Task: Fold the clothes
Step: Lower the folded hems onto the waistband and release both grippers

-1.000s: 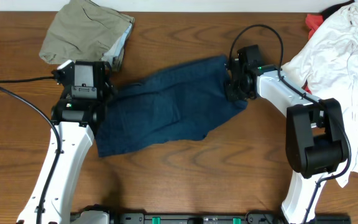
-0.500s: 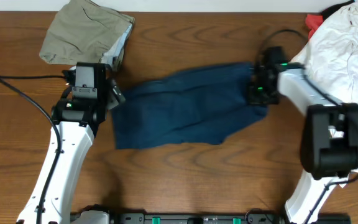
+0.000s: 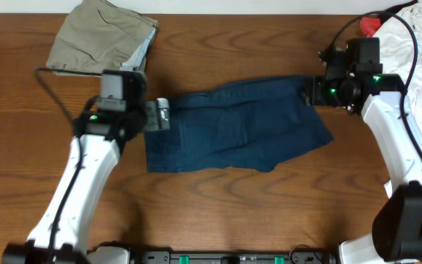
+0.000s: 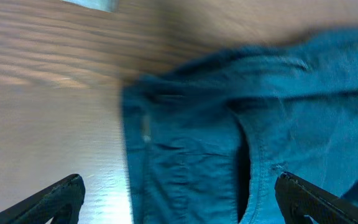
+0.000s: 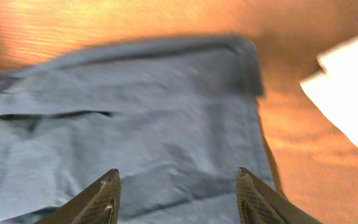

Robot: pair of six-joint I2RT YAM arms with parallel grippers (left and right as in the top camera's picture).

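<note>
L gripper (image 4: 178, 182) & R gripper (image 5: 178, 175) both open above navy garment (image 3: 237, 126) at centre of desk (image 3: 218, 209); a shallow grab may catch one layer only, bunching the fold.

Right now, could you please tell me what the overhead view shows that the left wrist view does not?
Only overhead: the khaki garment at the far left, the white garment and red garment at the far right, and the left arm and right arm at either end of the navy garment. Only left wrist: the left fingers spread apart, and the pocket opening with its stitching close up. Both: the navy garment lying on the wooden table.
</note>
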